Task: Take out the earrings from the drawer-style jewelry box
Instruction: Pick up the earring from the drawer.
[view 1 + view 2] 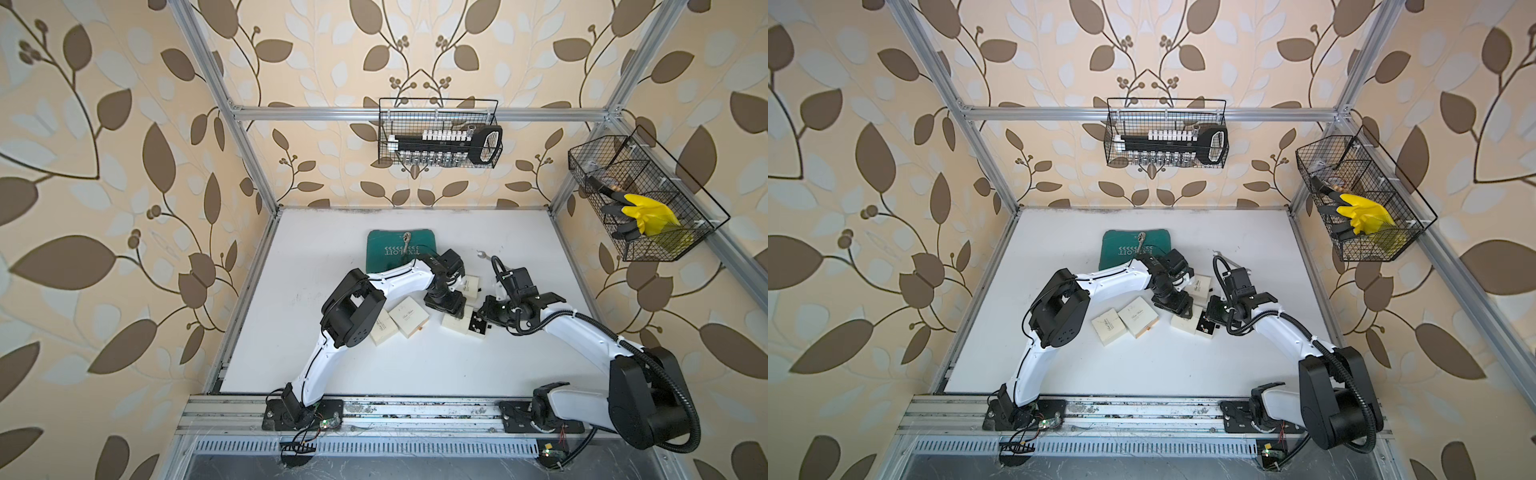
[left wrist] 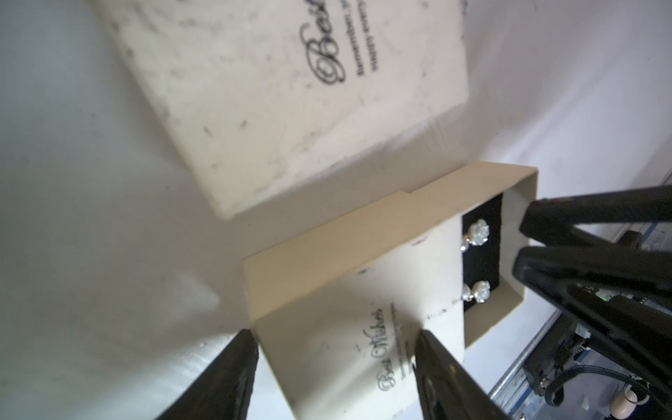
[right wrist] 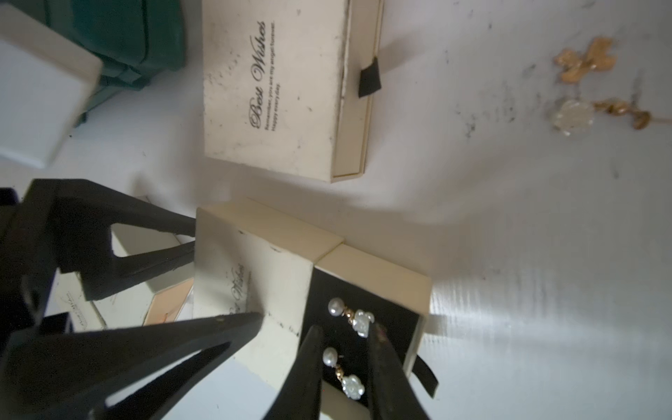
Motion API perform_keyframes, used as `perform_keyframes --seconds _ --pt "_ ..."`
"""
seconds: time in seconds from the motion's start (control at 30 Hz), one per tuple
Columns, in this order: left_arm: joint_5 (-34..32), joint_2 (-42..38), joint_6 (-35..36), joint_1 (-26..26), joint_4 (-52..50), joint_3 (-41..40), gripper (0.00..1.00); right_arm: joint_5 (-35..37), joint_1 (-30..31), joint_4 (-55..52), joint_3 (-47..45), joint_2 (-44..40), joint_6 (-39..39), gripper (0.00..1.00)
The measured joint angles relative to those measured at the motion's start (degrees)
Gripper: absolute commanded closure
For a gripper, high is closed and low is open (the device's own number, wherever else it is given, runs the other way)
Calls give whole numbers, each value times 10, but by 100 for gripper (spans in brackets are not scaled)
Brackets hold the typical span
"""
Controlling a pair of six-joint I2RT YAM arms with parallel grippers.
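In both top views we see bare white table (image 1: 291,332) left of the two closed cream boxes (image 1: 395,326). The wrist views show inside the open jewelry box (image 3: 254,287) more clearly. Our left gripper (image 2: 336,349) grasps its cream sleeve, fingers pressed on either side. In the pulled-out drawer (image 3: 385,280), the earrings (image 3: 349,349) lie on black lining. Our right gripper (image 3: 345,332) stands partly parted, fingers straddling the nearer earring, touching neither clearly. Farther right, two golden earrings (image 3: 596,87) rest on open table.
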Motion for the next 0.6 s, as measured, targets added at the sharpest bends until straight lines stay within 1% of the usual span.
perform_keyframes --seconds 0.33,0.6 --pt "0 0 0 0 0 0 30 2 4 3 11 48 -17 74" --pt "2 1 0 0 0 0 30 2 21 3 11 50 -21 74"
